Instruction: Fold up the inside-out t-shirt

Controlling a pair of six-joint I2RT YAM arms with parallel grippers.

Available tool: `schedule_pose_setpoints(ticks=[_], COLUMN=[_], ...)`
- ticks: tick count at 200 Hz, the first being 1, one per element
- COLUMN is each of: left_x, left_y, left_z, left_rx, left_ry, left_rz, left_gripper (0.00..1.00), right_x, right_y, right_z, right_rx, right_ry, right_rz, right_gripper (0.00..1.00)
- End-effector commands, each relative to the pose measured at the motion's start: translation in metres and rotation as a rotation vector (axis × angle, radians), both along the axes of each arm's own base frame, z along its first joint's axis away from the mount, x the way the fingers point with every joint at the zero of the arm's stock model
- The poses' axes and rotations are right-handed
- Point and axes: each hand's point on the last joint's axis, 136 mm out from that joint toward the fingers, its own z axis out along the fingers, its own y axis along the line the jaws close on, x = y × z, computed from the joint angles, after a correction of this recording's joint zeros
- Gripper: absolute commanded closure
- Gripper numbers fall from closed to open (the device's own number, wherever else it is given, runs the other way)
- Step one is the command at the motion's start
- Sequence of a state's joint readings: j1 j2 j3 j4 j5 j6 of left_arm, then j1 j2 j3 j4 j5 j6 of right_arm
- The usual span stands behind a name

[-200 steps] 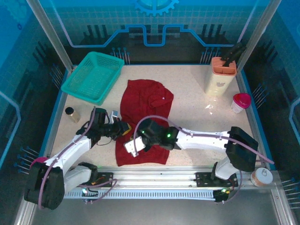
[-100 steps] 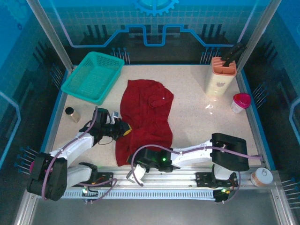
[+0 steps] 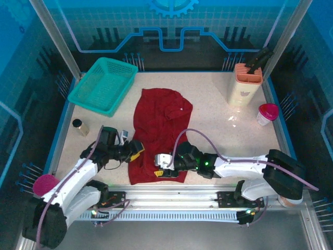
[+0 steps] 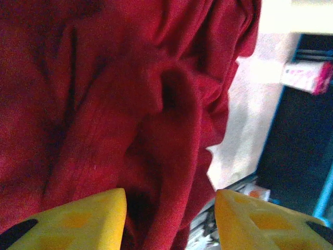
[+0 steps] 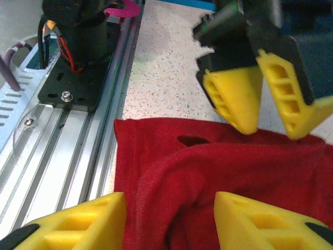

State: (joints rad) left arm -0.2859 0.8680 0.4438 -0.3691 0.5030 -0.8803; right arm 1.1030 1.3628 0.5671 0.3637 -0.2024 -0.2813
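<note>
Both arms reach inward to the lower centre of the frame. The left gripper [image 3: 136,151] and right gripper [image 3: 158,165] face each other, jaws parted.

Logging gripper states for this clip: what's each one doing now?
Left gripper: open, over the t-shirt, holding nothing.
Right gripper: open, holding nothing.

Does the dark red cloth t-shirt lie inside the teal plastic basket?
No, the t-shirt lies on the speckled table, beside the basket.

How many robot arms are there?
2. The left arm reaches from the near left to the t-shirt's left edge; the right arm reaches from the near right to its near hem. None seems hidden.
</note>
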Motion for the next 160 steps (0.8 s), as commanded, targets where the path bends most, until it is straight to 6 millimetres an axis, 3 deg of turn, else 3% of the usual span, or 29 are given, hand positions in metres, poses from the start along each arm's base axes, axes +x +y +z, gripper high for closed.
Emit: schedule_pose_setpoints(ticks=[1,27,40,58,85,98,111,119,160], left_x=[-0.023,-0.043,-0.05,-0.058,-0.059,-0.057,-0.055,-0.054,-0.051], left_y=[0.003,0.001,0.003,0.005,0.009,0.008,0.006,0.005,-0.007], left_z=[-0.016,-0.044,-0.057,-0.066,-0.067,-0.065,-0.062,-0.06,-0.059], left_rx=[0.104,0.188,0.221,0.22,0.218,0.208,0.196,0.186,0.123], left_ry=[0.096,0.173,0.19,0.21,0.182,0.162,0.15,0.145,0.129], left_rz=[-0.019,-0.043,-0.035,-0.024,0.006,0.011,0.012,0.012,-0.013], left_gripper=[0.52,0.59,0.66,0.83,0.95,0.92,0.66,0.6,0.58], right_x=[0.005,0.006,0.004,0.02,0.051,0.061,0.069,0.072,0.076], right_y=[0.01,0.024,0.022,0.012,-0.011,-0.022,-0.032,-0.035,-0.043], right_z=[-0.014,-0.031,-0.038,-0.036,-0.034,-0.037,-0.04,-0.04,-0.046], right_rx=[-0.049,-0.114,-0.135,-0.103,-0.057,-0.057,-0.053,-0.043,-0.009], right_ry=[0.091,0.089,0.077,0.09,0.135,0.151,0.168,0.183,0.233], right_rz=[-0.082,-0.1,-0.09,-0.16,-0.272,-0.297,-0.329,-0.341,-0.378], right_gripper=[0.51,0.58,0.77,1.0,1.0,1.0,1.0,1.0,1.0])
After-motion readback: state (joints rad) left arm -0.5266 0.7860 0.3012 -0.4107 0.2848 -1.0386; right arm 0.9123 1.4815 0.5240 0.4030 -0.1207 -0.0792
